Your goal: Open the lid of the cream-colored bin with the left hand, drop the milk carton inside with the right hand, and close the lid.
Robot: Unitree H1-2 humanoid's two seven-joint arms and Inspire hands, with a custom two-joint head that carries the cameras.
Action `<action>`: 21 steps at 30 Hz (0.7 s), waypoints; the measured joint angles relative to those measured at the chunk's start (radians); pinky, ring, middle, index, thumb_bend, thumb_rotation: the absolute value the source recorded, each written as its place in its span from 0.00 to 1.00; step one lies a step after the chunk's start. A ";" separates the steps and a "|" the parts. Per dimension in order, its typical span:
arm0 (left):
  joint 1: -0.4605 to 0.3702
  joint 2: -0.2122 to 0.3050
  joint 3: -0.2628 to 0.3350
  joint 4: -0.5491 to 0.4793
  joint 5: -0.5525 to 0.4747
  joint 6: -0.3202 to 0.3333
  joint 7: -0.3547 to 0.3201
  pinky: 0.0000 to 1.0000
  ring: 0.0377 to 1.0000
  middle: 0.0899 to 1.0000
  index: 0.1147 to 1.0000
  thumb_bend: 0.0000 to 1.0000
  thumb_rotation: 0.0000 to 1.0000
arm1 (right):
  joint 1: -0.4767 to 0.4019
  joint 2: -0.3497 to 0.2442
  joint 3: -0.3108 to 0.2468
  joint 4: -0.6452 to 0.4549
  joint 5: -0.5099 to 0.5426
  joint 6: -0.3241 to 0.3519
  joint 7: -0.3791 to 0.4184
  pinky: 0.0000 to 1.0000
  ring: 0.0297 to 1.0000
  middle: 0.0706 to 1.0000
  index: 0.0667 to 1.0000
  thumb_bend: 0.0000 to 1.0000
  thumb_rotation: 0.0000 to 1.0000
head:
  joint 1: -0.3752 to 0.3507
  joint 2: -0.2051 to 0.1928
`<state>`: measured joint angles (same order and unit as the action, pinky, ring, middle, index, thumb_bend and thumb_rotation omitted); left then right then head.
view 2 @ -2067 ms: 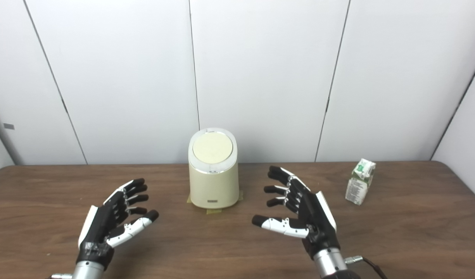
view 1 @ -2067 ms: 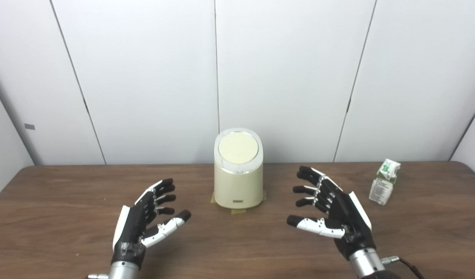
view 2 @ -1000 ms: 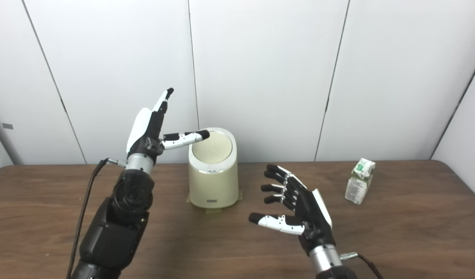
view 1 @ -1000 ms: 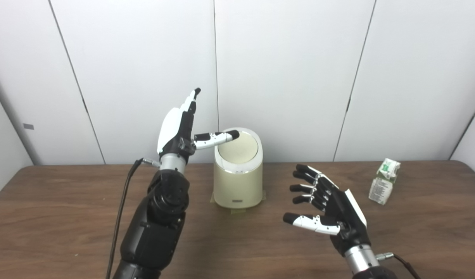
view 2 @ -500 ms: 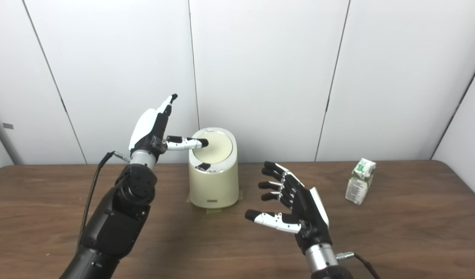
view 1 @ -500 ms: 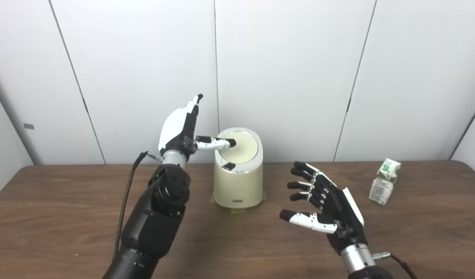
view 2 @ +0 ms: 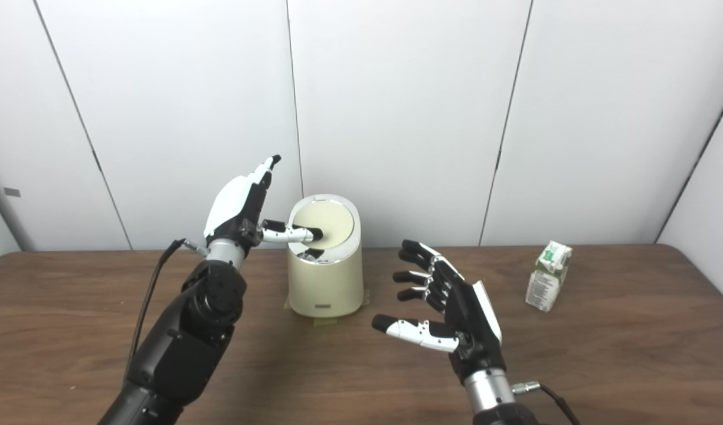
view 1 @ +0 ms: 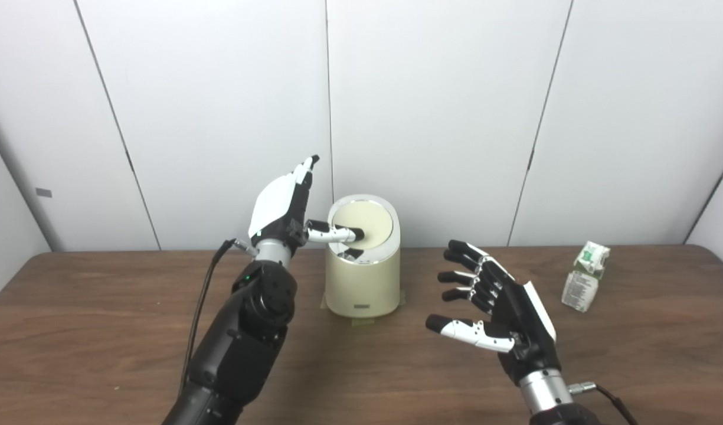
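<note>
Pressing on the lid is the step in hand, and judged from both views the task stands at its very start.

Left eye view: the left hand (view 1: 281, 206) is raised beside the cream-colored bin (view 1: 363, 277), fingers straight and close together, holding nothing. Its thumb (view 1: 336, 234) reaches sideways onto the front part of the round lid (view 1: 366, 223), and the tip appears to touch it. The lid lies flat in its chrome ring, with no opening visible; whether it has begun to yield cannot be told. The right hand (view 1: 503, 313) hovers above the table (view 1: 101, 330), well right of the bin, fingers spread, palm empty. The milk carton (view 1: 585, 276) stands upright near the table's right edge, well apart from both hands and untouched.

Right eye view: the same layout is confirmed. The thumb tip sits on the lid near its front rim, with a dark reflection in the chrome just below. The right hand is between the bin and the carton, nearer the bin. Tan tape (view 2: 324, 321) shows under the bin's base.

Status, as a judgement: nothing is completed. Remaining: open the lid, grasp the carton, drop it inside, close the lid.

Count: one bin, one lid, one milk carton, two hands, one table.
</note>
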<state>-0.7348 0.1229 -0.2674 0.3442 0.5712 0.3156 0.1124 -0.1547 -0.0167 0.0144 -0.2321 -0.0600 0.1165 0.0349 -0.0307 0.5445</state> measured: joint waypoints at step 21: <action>-0.069 0.082 -0.234 0.021 0.372 0.122 -0.069 1.00 1.00 1.00 1.00 1.00 0.03 | 0.000 -0.001 0.000 -0.020 -0.003 0.035 -0.001 0.57 0.69 0.80 0.78 0.79 0.20 | 0.014 0.009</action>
<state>-0.8036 0.2053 -0.5018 0.3656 0.9431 0.4375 0.0436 -0.1542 -0.0180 0.0146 -0.2516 -0.0625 0.1517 0.0344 -0.0169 0.5538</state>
